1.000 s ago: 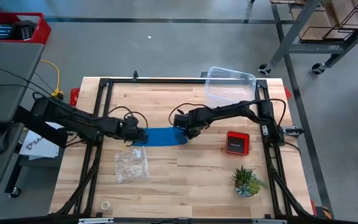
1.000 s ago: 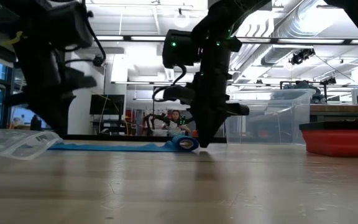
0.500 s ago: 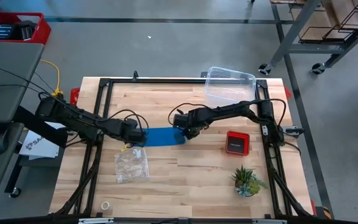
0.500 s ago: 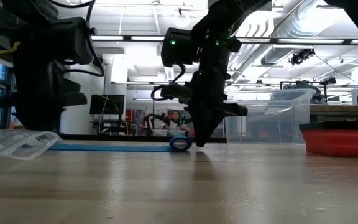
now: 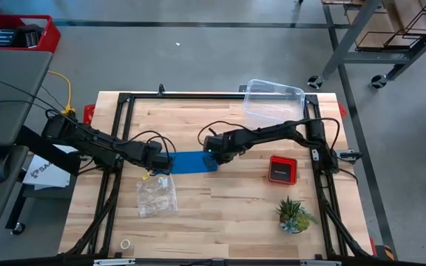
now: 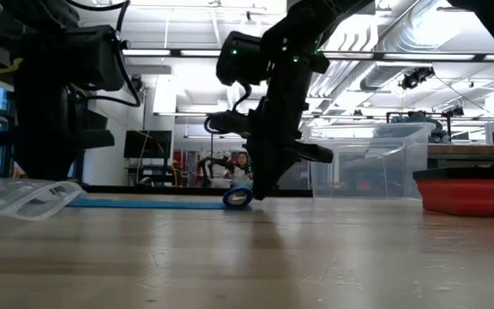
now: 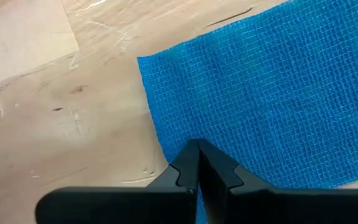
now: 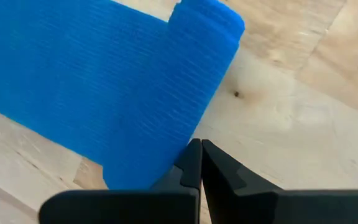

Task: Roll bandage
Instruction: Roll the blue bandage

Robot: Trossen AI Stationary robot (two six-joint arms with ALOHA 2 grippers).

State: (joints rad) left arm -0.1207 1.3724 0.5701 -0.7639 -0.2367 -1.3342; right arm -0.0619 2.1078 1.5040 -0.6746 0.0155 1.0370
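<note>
The bright blue bandage (image 5: 191,162) lies flat across the middle of the table, with its right end wound into a small roll (image 6: 238,196). My left gripper (image 5: 167,163) is shut at the strip's flat left end (image 7: 185,93). My right gripper (image 5: 214,153) is shut at the roll (image 8: 197,68), on its right side. In the low view the flat strip (image 6: 144,203) runs left from the roll along the tabletop. My left gripper presses its shut fingertips (image 7: 197,152) down on the flat bandage close to its left end edge (image 7: 166,140). It comes from above, slanting from the table's left, and the strip lies flat on the wood. My right gripper sets its shut fingertips (image 8: 197,152) against the roll's right side, near one end of the roll (image 8: 176,140). It comes from above, slanting from the table's right, and the roll rests on the table and on the strip.
A crinkled clear plastic bag (image 5: 156,196) lies near my left gripper, toward the near edge. A clear box (image 5: 272,100) stands at the far right. A red-and-black device (image 5: 282,168), a small plant (image 5: 294,214) and a small tape ring (image 5: 126,244) are also on the table.
My right gripper has gone toward the table's left, still shut, pushing the roll. The roll has turned over leftward along the strip, and the flat part between the two grippers has grown shorter. The strip's left end has stayed in place.
</note>
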